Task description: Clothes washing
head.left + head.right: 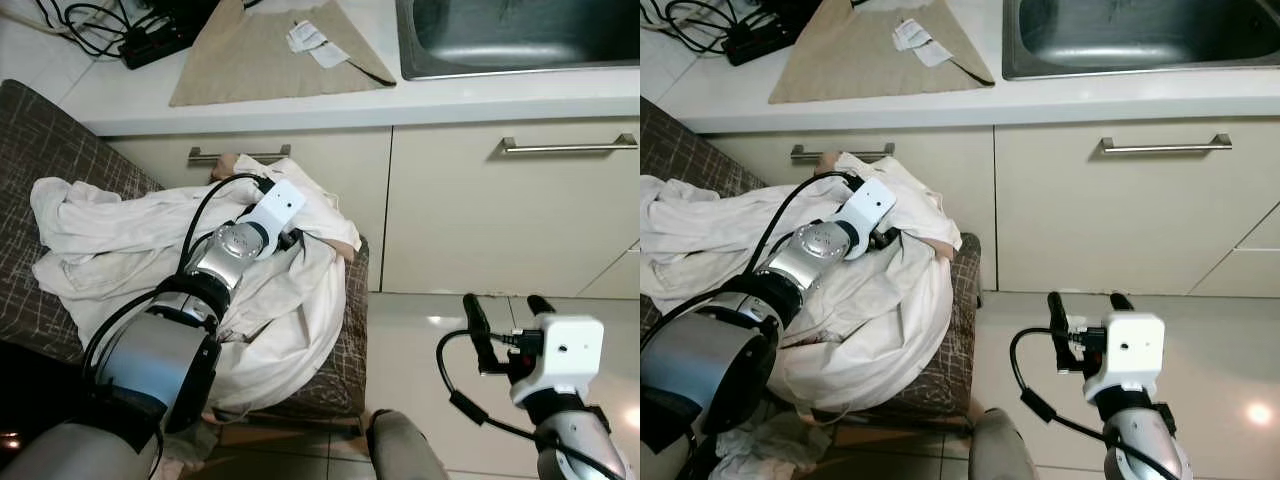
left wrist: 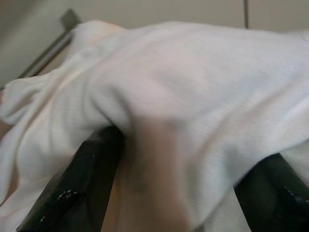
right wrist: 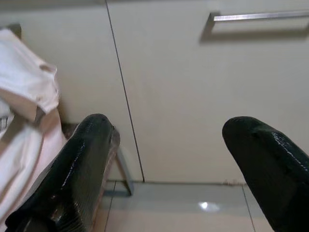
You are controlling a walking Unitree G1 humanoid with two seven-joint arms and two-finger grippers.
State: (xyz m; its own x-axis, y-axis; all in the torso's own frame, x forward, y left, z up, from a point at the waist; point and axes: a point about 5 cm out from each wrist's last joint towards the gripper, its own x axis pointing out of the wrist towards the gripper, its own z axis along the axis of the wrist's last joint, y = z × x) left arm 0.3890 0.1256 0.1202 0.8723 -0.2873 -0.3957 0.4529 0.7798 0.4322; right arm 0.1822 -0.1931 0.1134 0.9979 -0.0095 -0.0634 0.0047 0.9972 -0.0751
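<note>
- We see a heap of white clothes (image 1: 130, 250) lying on a dark patterned seat (image 1: 40, 150) at the left of the scene, just in front of the pale cabinet doors (image 1: 480, 210).
- The clothes lie on the seat, and its near right edge shows bare.
- Our left hand (image 2: 178, 159) reaches out over the heap, its wrist resting on the cloth near the far right end of the pile.
- In the left wrist view a thick fold of white cloth sits between the two black fingers (image 2: 82, 183); the hand is spread around this fold, and we cannot tell whether it presses on it.
- Our right hand (image 1: 505, 320) hovers over the pale floor (image 1: 420, 350) at the right, well apart from the clothes, with its fingers pointing toward the cabinet.
- Its two fingers (image 3: 72, 179) stand wide apart with nothing between them, so this hand is released.
- Above the cabinet runs a white tabletop (image 1: 450, 95), with a steel sink (image 1: 520, 35) at the far right.
- A beige cloth (image 1: 250, 55) lies flat on the tabletop left of the sink, with a small white paper tag (image 1: 310, 40) on it.
- Black cables and a power strip (image 1: 150, 35) lie at the far left corner.
- Two metal handles (image 1: 570, 145) are fixed to the cabinet fronts, one just behind the heap.
</note>
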